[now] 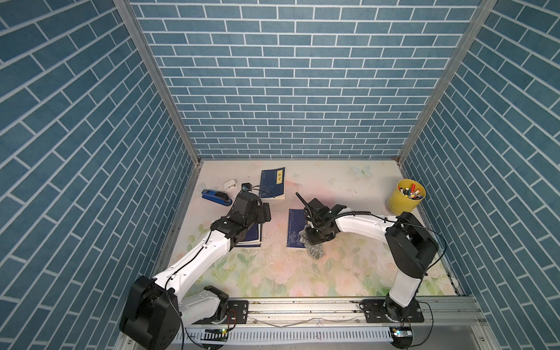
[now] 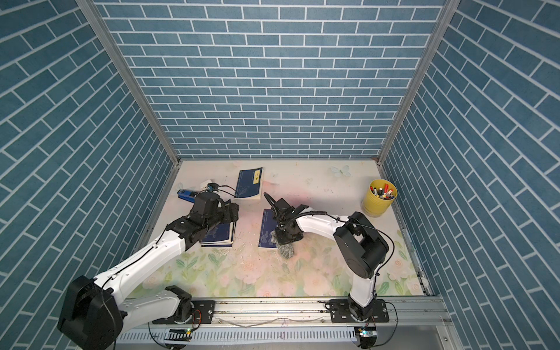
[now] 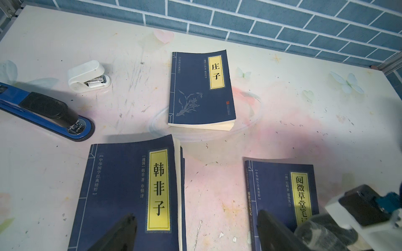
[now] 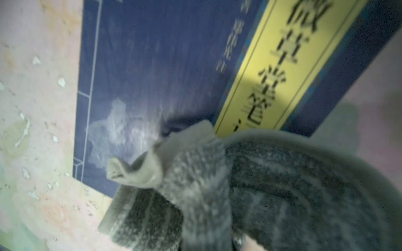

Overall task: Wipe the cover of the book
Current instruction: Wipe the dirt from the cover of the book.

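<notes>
the cloth (image 4: pixel 261 184) fills the near part of the right wrist view, a grey ribbed bundle bunched under the right claw (image 1: pixel 316 241). that claw is clenched on the cloth and presses it down; the bundle hides its jaws. the book (image 4: pixel 163 65) lies flat on the table (image 1: pixel 348 266) directly below and ahead of the claw, with the cloth on its near end, by the yellow title strip, spilling past the edge onto the table.

the book's long axis runs straight away from the claw toward the back wall, so most of the cover stretches ahead of it. a pale patch (image 4: pixel 113 134) sits on the cover just beside the cloth, on the claw's left, toward the spine; it looks like the cover's printed plant design, though the view is too blurred to be sure. the next stroke, i judge, must go left over the patch, then forward along the long axis.

the left claw (image 3: pixel 195 219) is released, fingers (image 3: pixel 128 226) spread wide with nothing between them. it hovers over a second book (image 3: pixel 121 184); the task's book lies to its right, apart from it. the right arm is nearer and in contact, so the wipe looks like its job.
</notes>
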Robot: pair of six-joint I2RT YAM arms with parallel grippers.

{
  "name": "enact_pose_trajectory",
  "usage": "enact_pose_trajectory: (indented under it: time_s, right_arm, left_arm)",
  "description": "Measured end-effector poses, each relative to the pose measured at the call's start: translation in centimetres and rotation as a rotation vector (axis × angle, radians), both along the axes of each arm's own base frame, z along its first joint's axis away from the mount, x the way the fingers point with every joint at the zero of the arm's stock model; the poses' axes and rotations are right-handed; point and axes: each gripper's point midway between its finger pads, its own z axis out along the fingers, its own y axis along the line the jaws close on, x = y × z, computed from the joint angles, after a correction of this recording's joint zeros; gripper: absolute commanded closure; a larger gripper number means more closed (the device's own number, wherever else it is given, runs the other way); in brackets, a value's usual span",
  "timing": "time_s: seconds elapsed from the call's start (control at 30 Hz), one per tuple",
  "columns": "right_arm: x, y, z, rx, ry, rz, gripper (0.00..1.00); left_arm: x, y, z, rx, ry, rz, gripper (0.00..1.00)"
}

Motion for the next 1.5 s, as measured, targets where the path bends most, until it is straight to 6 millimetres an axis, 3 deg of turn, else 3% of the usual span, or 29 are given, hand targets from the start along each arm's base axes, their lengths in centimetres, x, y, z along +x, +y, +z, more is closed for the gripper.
enact_pose_trajectory:
  time_s: [0.13, 0.2, 0.43, 0.53, 0.6, 0.7, 0.87, 0.97, 1.1, 1.2, 1.4, 1.5]
  right_arm:
    - [0.4, 0.0, 0.0, 0.005, 0.028, -0.012, 1.0]
    - [1.5, 0.3, 0.0, 0.012, 0.041, -0.029, 1.0]
    - [10.8, 1.5, 0.4, 0.075, 0.002, -0.13, 1.0]
    - [12.3, 1.5, 0.4, 0.067, -0.026, -0.129, 0.99]
    - [11.9, 1.8, 0.3, 0.052, -0.038, -0.113, 0.99]
    - [9.8, 2.4, 0.2, 0.038, -0.054, -0.071, 0.99]
    - [2.9, 2.9, 0.0, 0.039, -0.039, 0.003, 0.99]
    - [-0.1, 2.6, -0.1, 0.048, -0.023, 0.019, 0.98]
    - [-0.2, 2.6, 0.1, 0.072, -0.003, 0.003, 0.98]
    - [1.7, 2.7, 0.1, 0.077, 0.023, -0.027, 0.98]
    - [10.5, 3.3, 0.4, 0.123, -0.011, -0.11, 0.98]
    - [13.1, 3.4, 0.5, 0.131, -0.032, -0.12, 0.98]
  left_arm:
    - [0.2, 0.2, 0.1, -0.003, -0.005, 0.006, 0.09]
    - [0.2, 0.2, 0.1, -0.005, -0.006, 0.006, 0.09]
    - [-0.1, 0.4, 0.4, -0.026, -0.019, 0.014, 0.08]
    - [-0.1, 0.5, 0.3, -0.029, -0.019, 0.022, 0.08]
    - [-0.1, 0.6, 0.1, -0.03, -0.018, 0.026, 0.08]
    - [0.1, 0.5, 0.0, -0.031, -0.018, 0.027, 0.08]
    - [0.5, 0.4, -1.2, -0.019, 0.007, 0.028, 0.08]
    - [0.7, 0.4, -1.8, -0.01, 0.024, 0.03, 0.08]
    - [1.1, 0.3, -1.6, -0.012, 0.021, 0.031, 0.08]
    - [1.2, 0.2, -1.4, -0.016, 0.013, 0.031, 0.08]
    - [1.1, 0.3, -1.0, -0.024, 0.005, 0.033, 0.08]
    - [1.1, 0.3, -0.5, -0.032, -0.008, 0.033, 0.08]
